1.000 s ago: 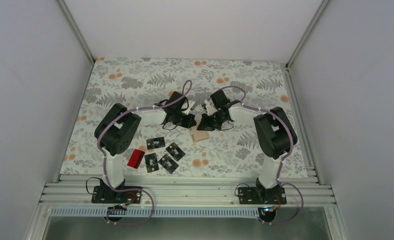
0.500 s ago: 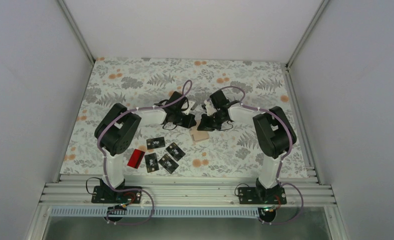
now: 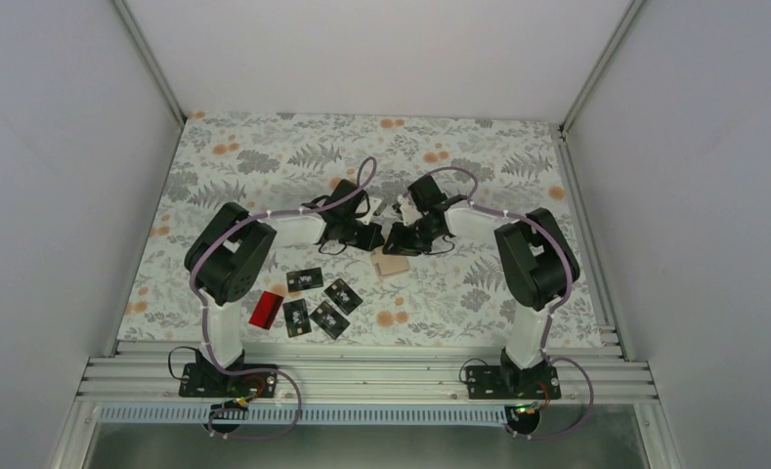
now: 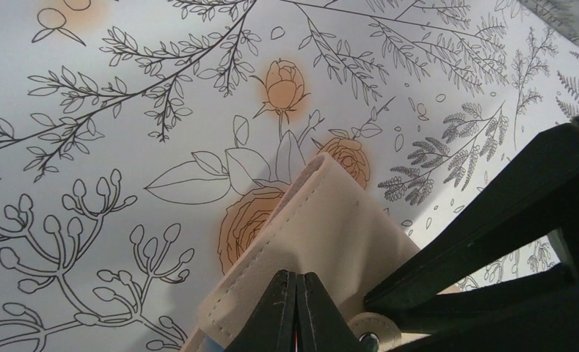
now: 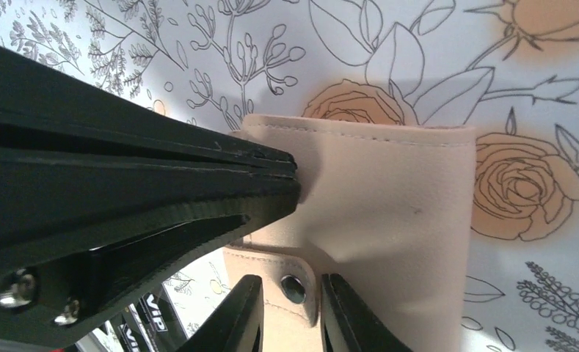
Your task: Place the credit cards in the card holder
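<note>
Card holder point(image 3: 391, 262) lies tan side up at mid-bench point(image 3: 264, 156), its edge pinched by the closed left end effector point(image 4: 296, 284). Right end effector point(image 5: 291, 293), slightly parted, straddles its snap tab point(image 5: 301, 265). Credit cards point(image 3: 310, 301) lie at its 8 o'clock.

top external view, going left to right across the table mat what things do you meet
red card → black cards, four in a loose cluster → card holder
</note>
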`<state>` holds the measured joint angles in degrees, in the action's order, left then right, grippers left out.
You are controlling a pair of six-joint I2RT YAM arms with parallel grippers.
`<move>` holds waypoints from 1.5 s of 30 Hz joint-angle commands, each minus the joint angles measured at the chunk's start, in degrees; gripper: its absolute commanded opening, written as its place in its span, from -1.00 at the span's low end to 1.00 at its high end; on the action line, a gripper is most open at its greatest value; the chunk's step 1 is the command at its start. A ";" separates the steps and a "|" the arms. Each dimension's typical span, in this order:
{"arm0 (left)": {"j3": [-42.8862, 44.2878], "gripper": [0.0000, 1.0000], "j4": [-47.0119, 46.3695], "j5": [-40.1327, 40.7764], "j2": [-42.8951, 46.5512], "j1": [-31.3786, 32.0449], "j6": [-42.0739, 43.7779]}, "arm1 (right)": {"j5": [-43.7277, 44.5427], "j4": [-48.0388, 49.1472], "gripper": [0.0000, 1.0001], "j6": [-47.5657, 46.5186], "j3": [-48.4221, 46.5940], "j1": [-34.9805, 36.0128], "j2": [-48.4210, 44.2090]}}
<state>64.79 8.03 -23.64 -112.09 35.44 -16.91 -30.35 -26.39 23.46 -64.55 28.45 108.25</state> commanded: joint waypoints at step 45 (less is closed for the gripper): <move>-15.61 1.00 -2.33 63.37 57.06 0.58 16.21 | 56.32 25.29 1.00 -21.34 18.11 -1.77 -53.56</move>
<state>57.82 16.73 31.81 -57.04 37.36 -7.99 15.79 -15.07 13.76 -57.08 27.83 57.76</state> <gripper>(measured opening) 0.998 0.997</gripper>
